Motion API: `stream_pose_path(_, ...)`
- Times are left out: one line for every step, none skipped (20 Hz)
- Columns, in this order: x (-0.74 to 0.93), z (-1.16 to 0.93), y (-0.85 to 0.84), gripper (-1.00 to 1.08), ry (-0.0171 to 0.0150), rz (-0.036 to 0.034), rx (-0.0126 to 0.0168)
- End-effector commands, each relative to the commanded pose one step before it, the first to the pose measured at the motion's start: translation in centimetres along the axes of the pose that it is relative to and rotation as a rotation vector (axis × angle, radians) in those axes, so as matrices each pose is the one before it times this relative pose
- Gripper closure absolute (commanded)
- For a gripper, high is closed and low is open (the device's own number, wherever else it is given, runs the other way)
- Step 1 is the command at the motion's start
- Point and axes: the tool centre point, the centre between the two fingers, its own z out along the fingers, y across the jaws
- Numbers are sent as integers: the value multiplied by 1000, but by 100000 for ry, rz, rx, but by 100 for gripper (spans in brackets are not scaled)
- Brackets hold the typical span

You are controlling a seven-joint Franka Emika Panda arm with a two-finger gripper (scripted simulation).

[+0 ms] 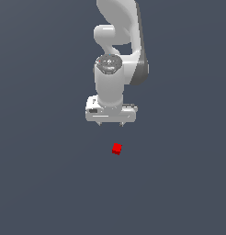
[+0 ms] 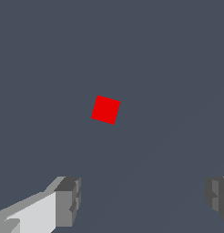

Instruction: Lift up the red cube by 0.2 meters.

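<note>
The red cube [image 1: 116, 148] is a tiny bright red block lying on the flat dark grey floor, just below the white arm in the exterior view. It also shows in the wrist view [image 2: 105, 109], turned a little askew. My gripper [image 1: 111, 124] hangs above the floor, apart from the cube and not touching it. It is open and empty. In the wrist view the gripper [image 2: 143, 202] shows two grey fingertips [image 2: 68, 200] set wide apart, with the cube well outside the gap between them.
The plain dark grey floor [image 1: 41, 183] fills both views. No other objects or edges show.
</note>
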Motion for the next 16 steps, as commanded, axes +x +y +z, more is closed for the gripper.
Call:
stream_pose_path(0,0,1,-92,0,0,0)
stream_pose_path(8,26,2,-92,9,68,-2)
stream_pose_path(26,86,-33,-92,15,137,1)
stream_pose_path(43,141,-38,-92,28,257,1)
stream_pose_path(60,196,-50,-92,39,363,2)
stream_pose_path(77,251,-66,-92,50,461,2)
stream_pose_path(94,305,-80,-92,61,558,3)
stream_pose_path(110,357,-93,-92,71,655,3)
stream_pose_path(126,408,-105,-92,82,749,3)
stream_pose_path(142,458,-120,-92,91,835,4)
stream_pose_path(158,505,-130,-92,101,926,4)
stream_pose_path(174,551,-142,-92,111,1011,4)
stream_pose_path(189,596,-153,-92,120,1092,4)
stream_pose_path(204,639,-165,-92,128,1169,4)
stream_pose_path(219,680,-175,-92,137,1245,4)
stream_pose_path(234,719,-184,-92,145,1319,4)
